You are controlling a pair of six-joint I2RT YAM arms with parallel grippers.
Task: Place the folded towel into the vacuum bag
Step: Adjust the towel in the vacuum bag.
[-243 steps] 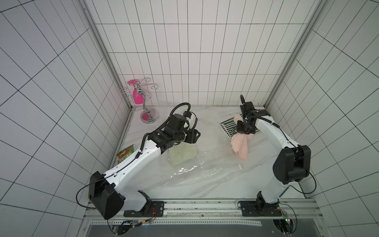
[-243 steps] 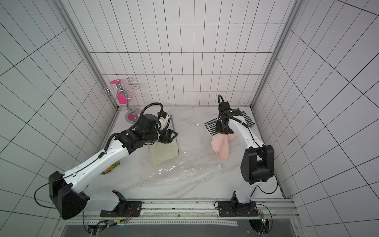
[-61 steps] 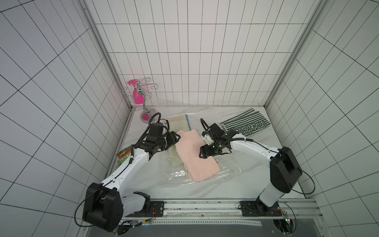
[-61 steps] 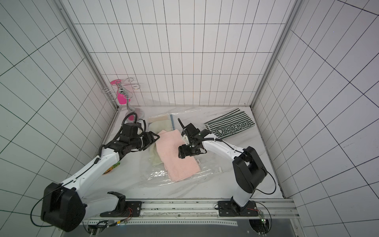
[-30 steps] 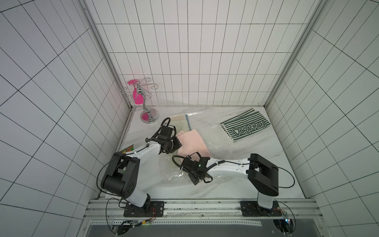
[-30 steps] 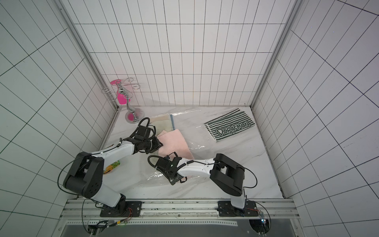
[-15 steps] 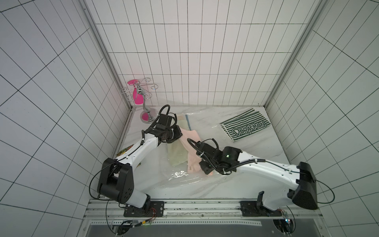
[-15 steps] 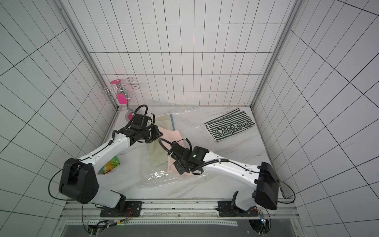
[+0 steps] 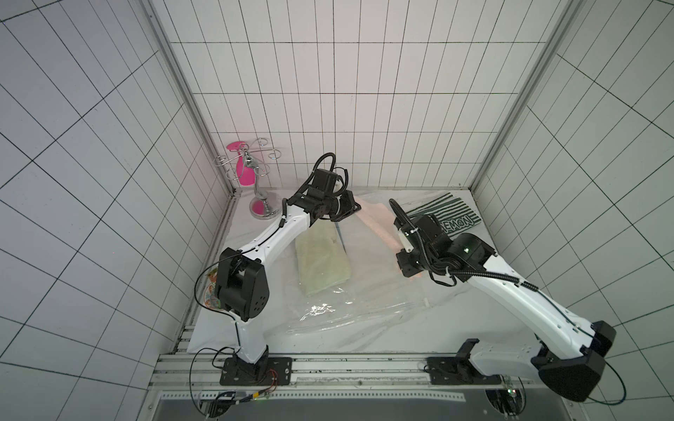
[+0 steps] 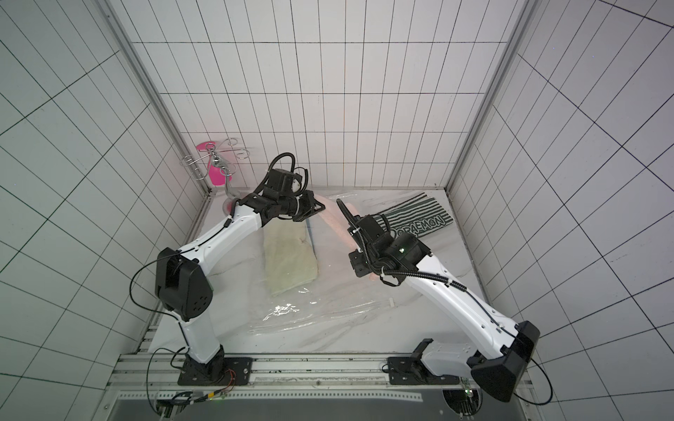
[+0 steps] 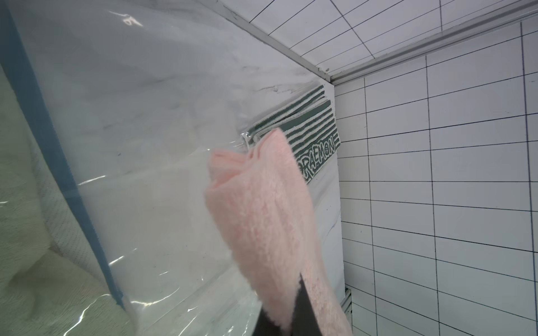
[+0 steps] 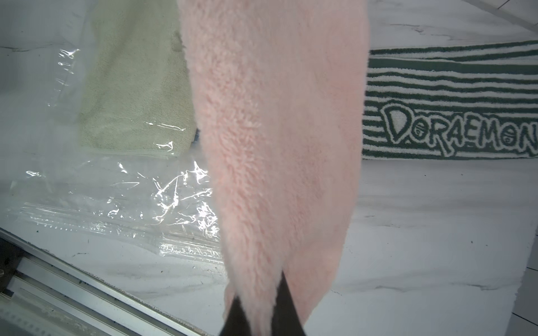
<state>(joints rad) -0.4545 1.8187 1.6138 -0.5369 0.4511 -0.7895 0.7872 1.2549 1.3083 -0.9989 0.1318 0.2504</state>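
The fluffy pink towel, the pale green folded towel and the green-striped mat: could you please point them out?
fluffy pink towel (image 12: 276, 145): right wrist view, mid-face.
pale green folded towel (image 9: 322, 262): in a top view, centre.
green-striped mat (image 10: 417, 215): in a top view, striped middle.

Bright even light, soft shadows, glare on vacuum bag (image 9: 318, 310), wide-angle edge bowing, wrist foregrounds blurred

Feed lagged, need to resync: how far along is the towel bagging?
Done: a pale green towel looks inside the vacuum bag. In hand: left gripper and right gripper both shut on the pink towel, stretched between them. Left: getting it in; the striped Doraemon towel lies outside.
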